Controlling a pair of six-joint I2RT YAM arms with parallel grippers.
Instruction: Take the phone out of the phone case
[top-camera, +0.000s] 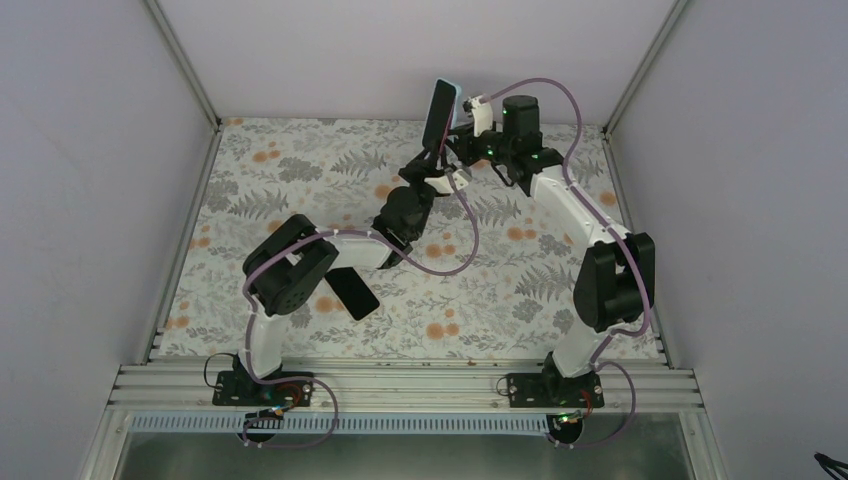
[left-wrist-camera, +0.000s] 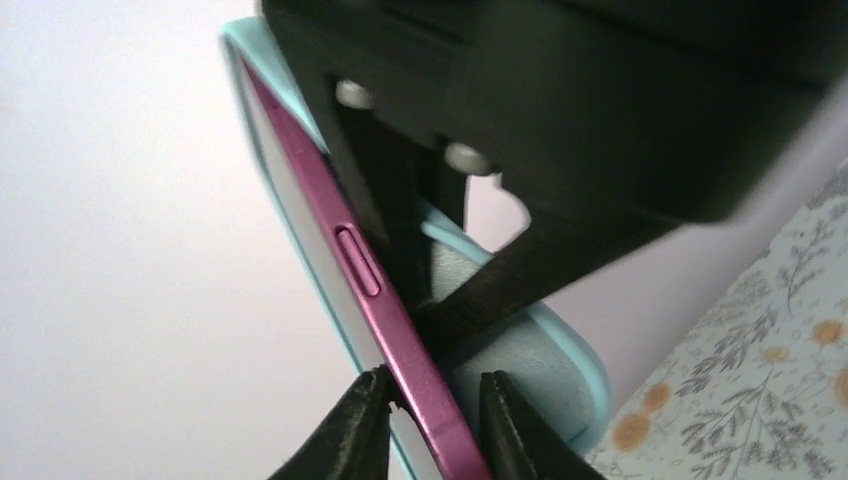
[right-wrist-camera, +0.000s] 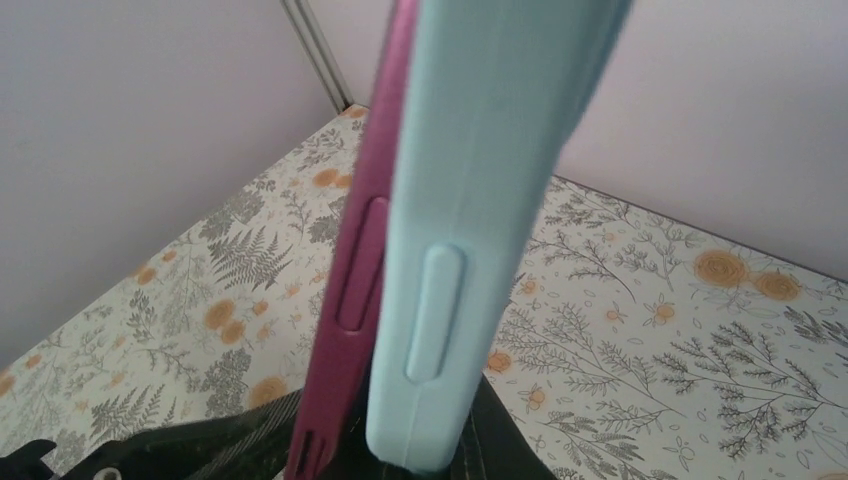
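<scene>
- Tablecloth (top-camera: 250, 170) with ferns and orange flowers covers the floor of the pale-walled booth; at lower left of the overhead view a dark flat slab (top-camera: 352, 293) lies on it, partly under my left arm's elbow.
- A purple cable (top-camera: 470, 235) loops off that arm and hangs beside the forearm, in the middle of the frame.
- The left gripper (left-wrist-camera: 435, 420) is clamped: in its wrist view, its two dark fingertips (left-wrist-camera: 365, 425) press either side of the magenta phone (left-wrist-camera: 355, 262) at the bottom edge of the frame.
- The phone is held upright in the air, top centre of the overhead view, above the far end of the table.
- The teal phone case (right-wrist-camera: 470, 200) is half off, its back peeled away from the phone's side rail, though the two stay together higher up.
- The right gripper (top-camera: 470, 112) is against the case from the right. Its black body fills the upper right of the left wrist view and blocks my sight of the case's inside.
- I cannot tell whether the right claw is closed on the case or only touching it.
</scene>
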